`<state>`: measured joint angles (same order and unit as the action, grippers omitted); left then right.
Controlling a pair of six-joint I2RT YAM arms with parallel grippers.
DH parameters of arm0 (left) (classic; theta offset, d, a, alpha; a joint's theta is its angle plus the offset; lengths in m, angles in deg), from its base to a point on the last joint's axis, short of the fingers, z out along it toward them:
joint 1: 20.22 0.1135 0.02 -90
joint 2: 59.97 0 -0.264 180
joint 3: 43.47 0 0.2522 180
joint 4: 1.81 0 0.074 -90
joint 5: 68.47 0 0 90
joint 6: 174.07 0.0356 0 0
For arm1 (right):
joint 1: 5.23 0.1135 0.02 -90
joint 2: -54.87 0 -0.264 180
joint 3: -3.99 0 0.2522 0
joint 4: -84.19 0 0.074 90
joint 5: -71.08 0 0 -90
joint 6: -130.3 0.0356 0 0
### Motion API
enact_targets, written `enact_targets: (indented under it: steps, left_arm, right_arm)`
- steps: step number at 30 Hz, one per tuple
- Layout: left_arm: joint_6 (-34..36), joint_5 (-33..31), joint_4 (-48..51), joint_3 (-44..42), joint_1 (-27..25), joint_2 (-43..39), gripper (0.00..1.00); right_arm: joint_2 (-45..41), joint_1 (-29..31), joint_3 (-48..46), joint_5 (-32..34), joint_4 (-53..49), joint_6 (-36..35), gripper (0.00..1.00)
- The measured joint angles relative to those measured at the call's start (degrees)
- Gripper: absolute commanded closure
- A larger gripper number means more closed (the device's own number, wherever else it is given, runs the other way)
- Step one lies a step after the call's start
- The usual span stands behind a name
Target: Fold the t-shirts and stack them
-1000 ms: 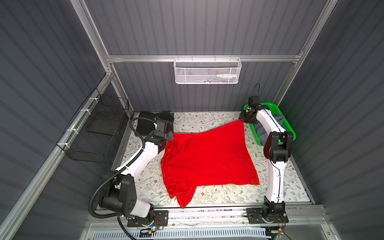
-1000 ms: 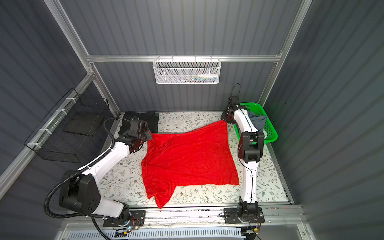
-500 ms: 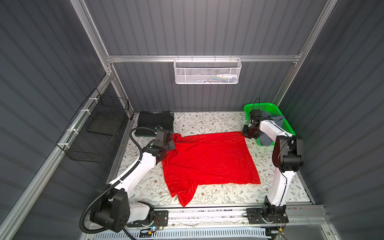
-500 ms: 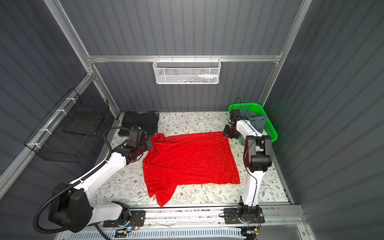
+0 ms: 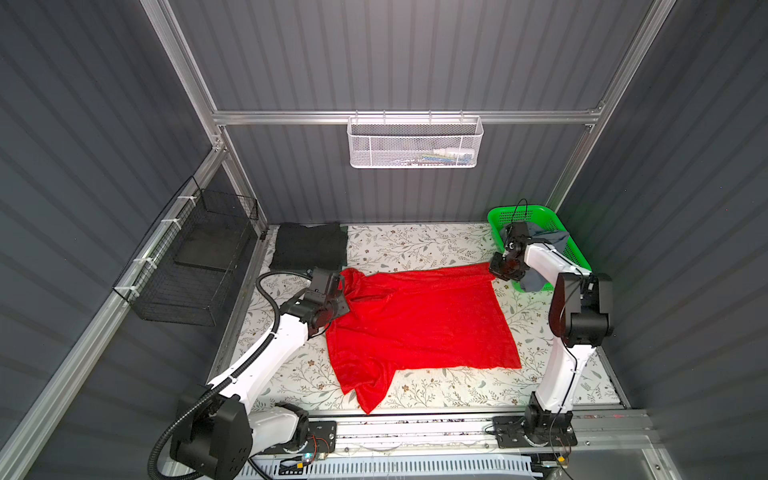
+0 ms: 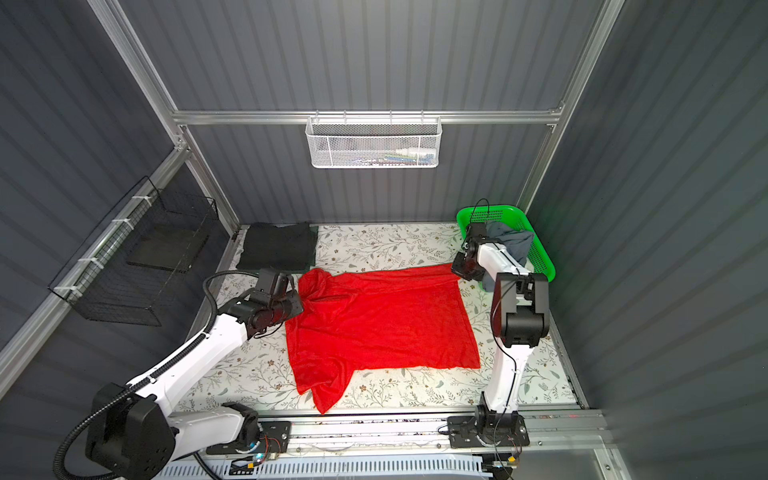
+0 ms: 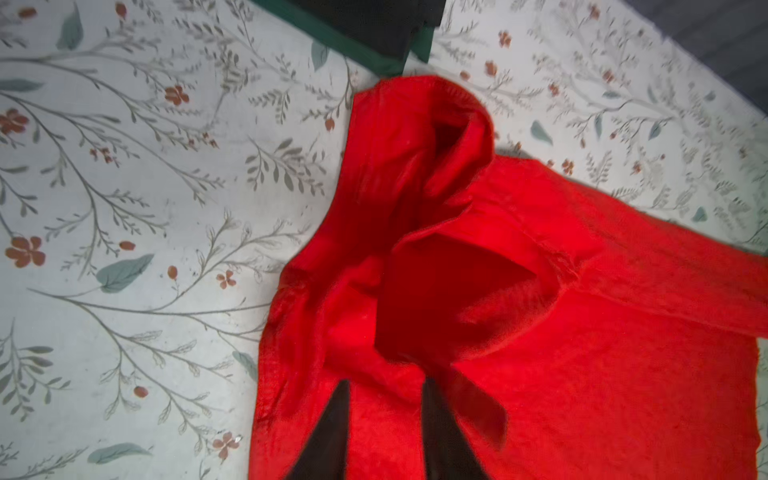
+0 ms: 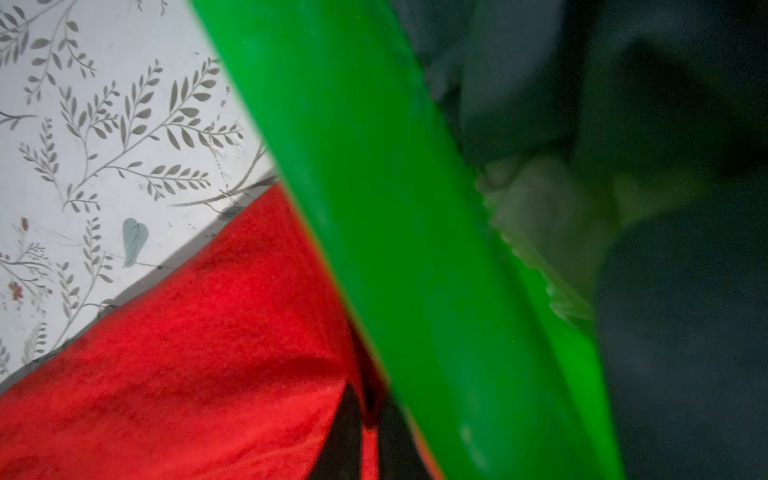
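A bright red t-shirt [image 5: 415, 320] [image 6: 382, 324] lies spread on the floral table [image 5: 415, 245]. My left gripper [image 5: 338, 286] [image 7: 384, 386] is raised over its rumpled far-left corner. The jaws stand apart and red cloth [image 7: 582, 332] lies loose below them. My right gripper [image 5: 496, 270] [image 8: 370, 399] is at the far-right corner, close to the green basket [image 5: 523, 214] [image 8: 395, 208]. Its jaws are a little apart with a fold of red cloth [image 8: 187, 374] between them. A grey-blue t-shirt [image 5: 548, 241] [image 8: 685, 332] hangs out of the basket. Dark folded t-shirts [image 5: 309, 247] [image 7: 374, 20] are stacked at the far left.
A black wire basket [image 5: 195, 257] hangs on the left wall and a white mesh basket [image 5: 415, 143] on the back wall. The right arm's elbow [image 5: 582, 307] stands beside the shirt's right edge. A sleeve of the shirt [image 5: 370, 390] trails toward the front rail.
Both grippers brought the shirt's far edge down and toward the front. The shirt now lies flat. Both pairs of jaws, shut on the cloth before, have parted.
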<state>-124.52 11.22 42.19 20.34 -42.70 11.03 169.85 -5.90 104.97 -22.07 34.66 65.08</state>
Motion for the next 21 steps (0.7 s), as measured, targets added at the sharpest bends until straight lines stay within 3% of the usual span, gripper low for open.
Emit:
enact_targets:
  steps: [1, 4, 6, 7, 11, 17, 21]
  left_arm:
    - [-0.13, 0.09, 1.03, -0.04, 0.00, 0.61, 0.36]
    - [0.31, -1.07, 3.17, -0.02, 0.00, 0.72, 0.27]
    - [1.20, -2.05, 4.37, 0.48, 0.37, 0.57, 0.27]
    - [1.79, -2.36, 4.81, 1.14, 0.85, 0.68, 0.27]
    - [3.96, -2.97, 4.37, 7.74, 3.26, 5.27, 0.33]
    - [7.54, 0.94, -4.00, 21.81, 4.11, 23.15, 0.44]
    - [10.47, 4.66, -5.44, 31.36, 4.09, 35.76, 0.46]
  right_arm:
    - [0.00, 0.07, 0.00, 0.04, 0.00, -0.07, 0.55]
    - [-0.07, 0.15, 0.00, -0.31, 0.07, 0.11, 0.53]
    - [-0.96, 0.17, -0.96, -0.48, 0.55, 0.13, 0.46]
    - [-2.12, 0.20, -2.10, -0.52, 0.61, -0.02, 0.40]
    - [-9.55, 0.22, -8.68, -1.03, 0.70, 0.17, 0.41]
    - [-18.60, 2.03, -17.38, -3.23, 2.19, 0.72, 0.41]
    - [-19.80, 4.76, -23.02, -4.72, 3.26, 1.18, 0.42]
